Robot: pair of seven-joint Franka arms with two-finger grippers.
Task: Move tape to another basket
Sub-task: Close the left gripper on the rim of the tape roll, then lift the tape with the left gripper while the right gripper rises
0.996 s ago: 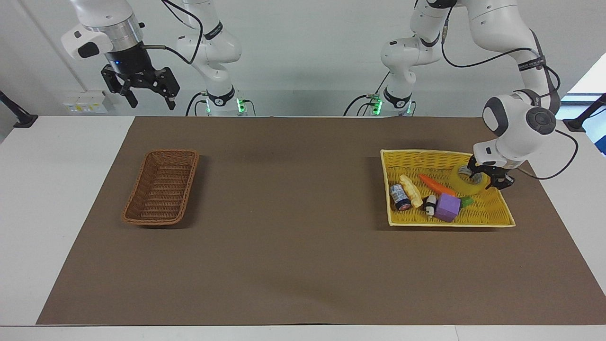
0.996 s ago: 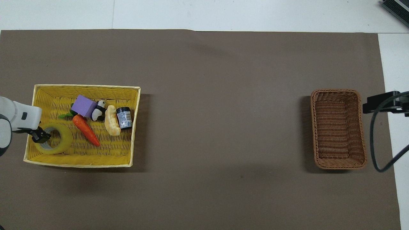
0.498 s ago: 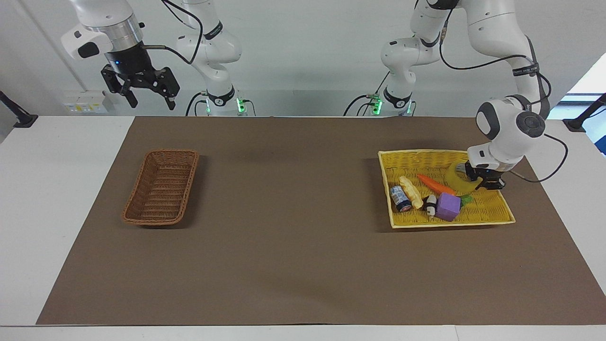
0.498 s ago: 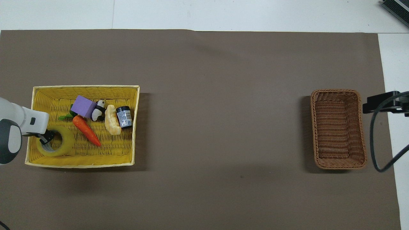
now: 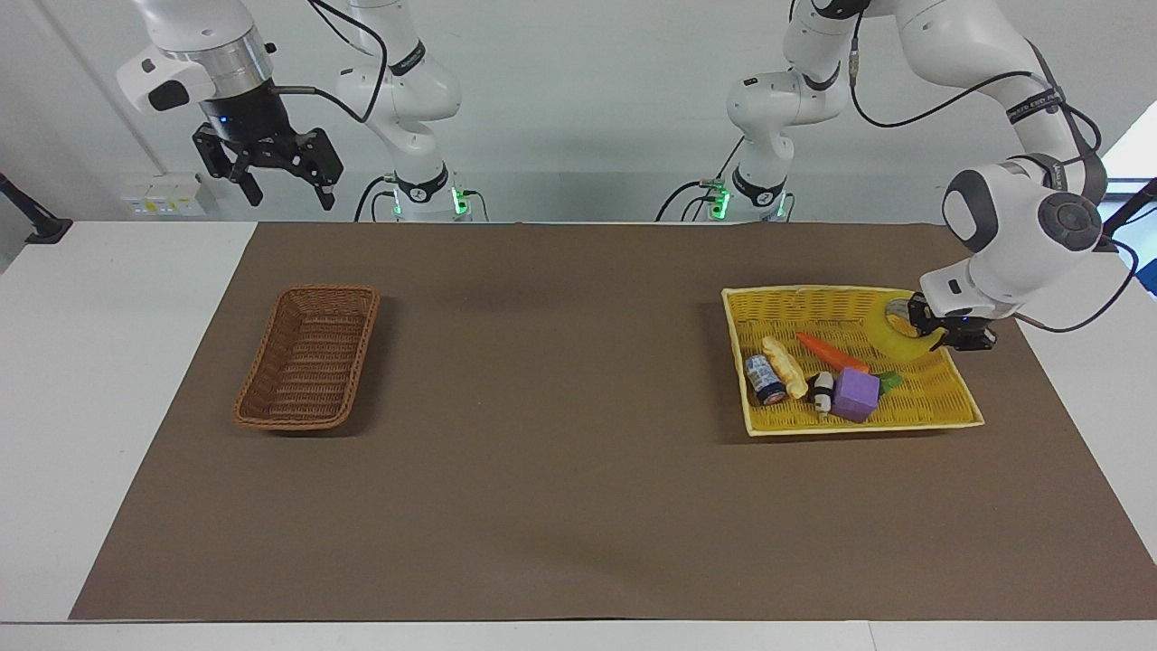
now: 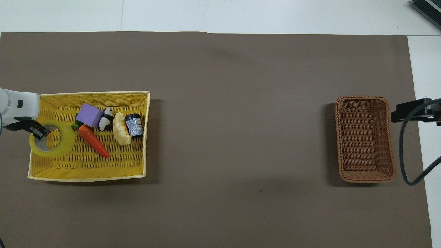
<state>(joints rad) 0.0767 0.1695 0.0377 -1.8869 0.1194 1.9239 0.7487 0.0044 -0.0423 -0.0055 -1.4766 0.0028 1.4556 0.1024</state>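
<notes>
Since a second ago: translucent yellow roll of packing tape (image 5: 904, 333) has risen off the floor of the wide bright yellow woven basket (image 5: 940, 411) and now hangs tilted, the basket itself having shifted slightly on the mat.
Left gripper (image 5: 940, 331): fingers pinched shut on the tape's wall, one finger inside its grey-white core, over the yellow basket's corner toward the left arm's end of the table.
Tape: clamped in that grip, lifted above the yellow basket, clear of the other objects.
Right gripper (image 5: 282, 183): fingers spread open, holding nothing; the arm waits, raised high above the table's edge at the right arm's end.
Yellow basket contents: orange toy carrot (image 6: 93, 145) nearest the robots; pale yellow bread-shaped toy (image 6: 121, 128) and small dark labelled jar (image 6: 134, 126) side by side; black-and-white panda figure (image 6: 108, 119) and purple foam cube (image 6: 90, 115) farther out.
Small dark brown wicker basket (image 5: 310, 358): well apart, toward the right arm's end, nothing in it.
Brown mat (image 5: 560, 470): beneath both baskets.
</notes>
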